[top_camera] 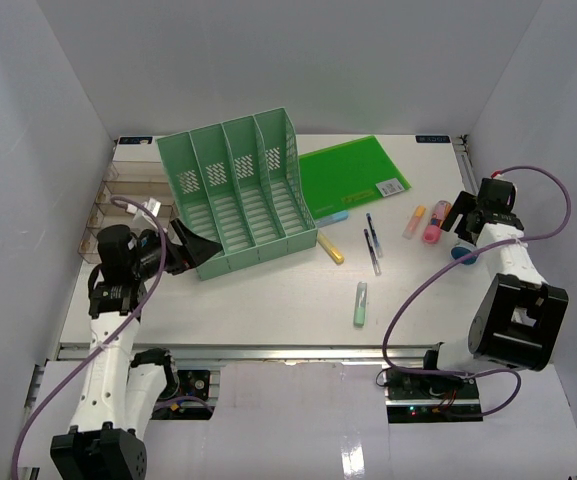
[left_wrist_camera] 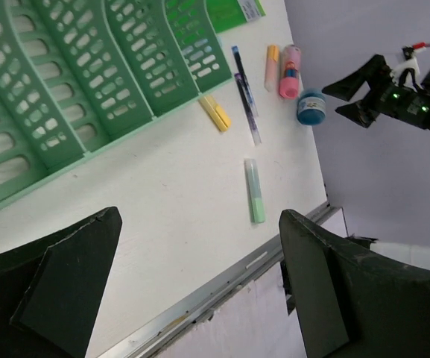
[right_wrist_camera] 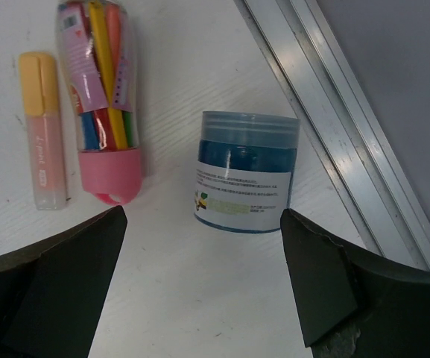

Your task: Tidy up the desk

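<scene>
The wide white flat desk with thin metal rails carries a mint-green plastic file rack with four slots at the far left, a clear plastic compartment tray at its left edge, and a flat green plastic folder on the far side, right of the rack. In the middle lie a short yellow marker, two thin dark pens and, nearer, a pale green marker. At the right, a peach-coloured marker with a yellow cap, a clear tube of coloured pens with a pink cap and a small round blue jar with a white label are close together, the jar near the right rail.

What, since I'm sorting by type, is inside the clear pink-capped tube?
The clear tube holds coloured sticks: orange, yellow, blue, green. Its printed label and pink cap cover the rest, so kind and count stay unclear.
</scene>
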You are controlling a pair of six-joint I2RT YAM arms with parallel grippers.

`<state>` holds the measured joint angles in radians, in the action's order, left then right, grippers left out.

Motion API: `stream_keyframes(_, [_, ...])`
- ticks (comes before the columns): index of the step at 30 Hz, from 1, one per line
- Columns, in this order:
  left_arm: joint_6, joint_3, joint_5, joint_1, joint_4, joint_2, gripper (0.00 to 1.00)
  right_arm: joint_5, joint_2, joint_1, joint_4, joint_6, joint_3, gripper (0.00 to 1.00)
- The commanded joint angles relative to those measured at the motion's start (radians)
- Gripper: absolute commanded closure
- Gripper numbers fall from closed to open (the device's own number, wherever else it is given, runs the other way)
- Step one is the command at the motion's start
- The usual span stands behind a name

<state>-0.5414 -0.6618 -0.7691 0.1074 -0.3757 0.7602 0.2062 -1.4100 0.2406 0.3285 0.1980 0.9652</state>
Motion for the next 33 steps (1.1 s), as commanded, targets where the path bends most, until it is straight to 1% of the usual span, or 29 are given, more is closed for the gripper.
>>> stream_keyframes(1, [-0.039, 0.065, -0.003, -0.083, 0.042, -0.048, 0.02, 0.045, -0.044, 0.033, -0.011, 0.041, 0.085, 0.09])
stream_keyframes(6, [-0.07, 0.11, 0.063, -0.219, 0.077, -0.014, 0.02, 0.042, -0.139, 0.048, -0.006, 0.049, 0.119, 0.09])
stream_keyframes(11, [-0.115, 0.12, 0.143, -0.336, 0.113, -0.003, 0.02, 0.027, -0.172, 0.058, -0.006, 0.056, 0.094, 0.08])
stream_keyframes(19, [-0.17, 0.133, 0.211, -0.465, 0.176, 0.039, 0.02, 0.002, -0.198, 0.074, -0.005, 0.055, 0.059, 0.06])
stream_keyframes(27, [-0.207, 0.136, 0.302, -0.597, 0.236, 0.089, 0.02, -0.045, -0.244, 0.088, 0.017, 0.057, 0.053, 0.02])
stream_keyframes(33, [-0.226, 0.137, 0.344, -0.663, 0.275, 0.133, 0.02, -0.057, -0.259, 0.089, 0.017, 0.058, 0.055, 0.0])
